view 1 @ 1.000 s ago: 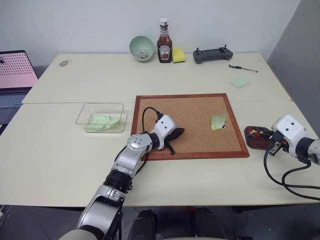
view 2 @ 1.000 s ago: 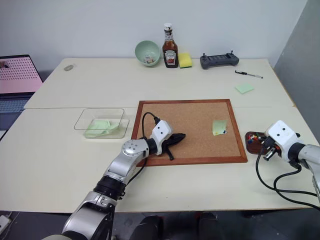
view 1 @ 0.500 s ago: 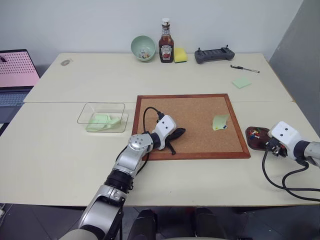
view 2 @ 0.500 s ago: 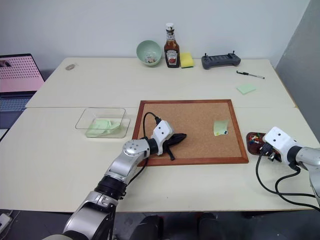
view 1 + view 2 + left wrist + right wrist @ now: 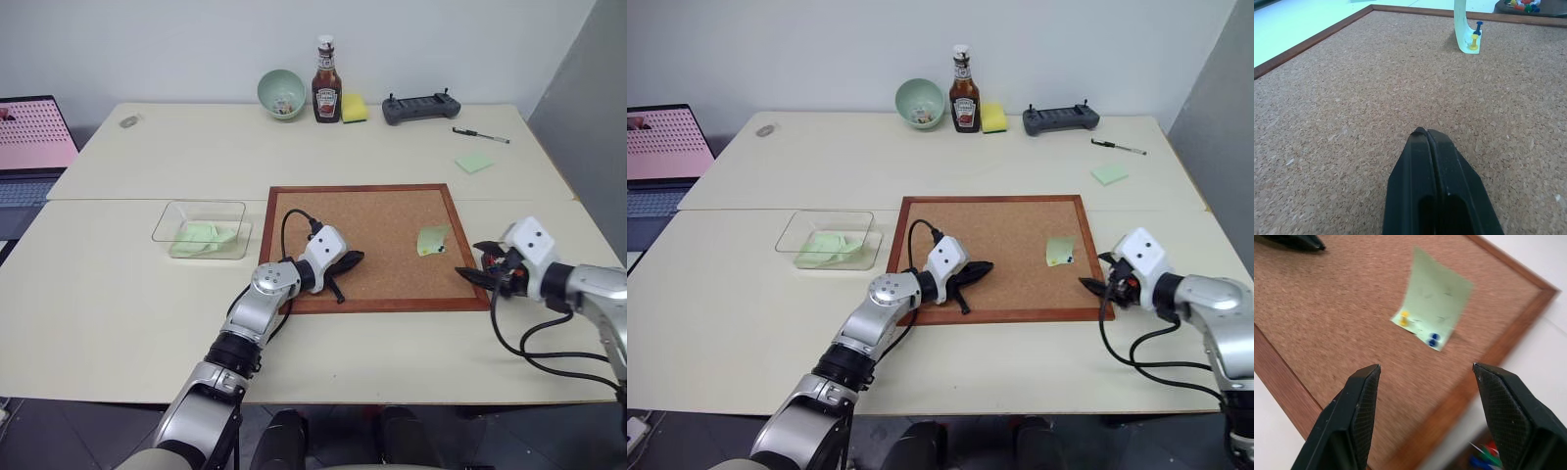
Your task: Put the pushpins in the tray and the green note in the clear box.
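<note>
A pale green note hangs on the cork board, pinned by a yellow pushpin and a blue pushpin. My right gripper is open over the board's right frame, pointing at the note with nothing between its fingers. It covers most of the dark tray, which holds several coloured pins. On the board's near left part rests my left gripper, shut and empty. The clear box lies left of the board with green paper in it.
Along the far table edge stand a mint bowl, a ketchup bottle, a yellow sponge and a black controller. A pen and a green sticky pad lie at the back right. A laptop sits far left.
My right gripper has swung left from the tray to the board's right frame and opened. The left arm has not moved.
</note>
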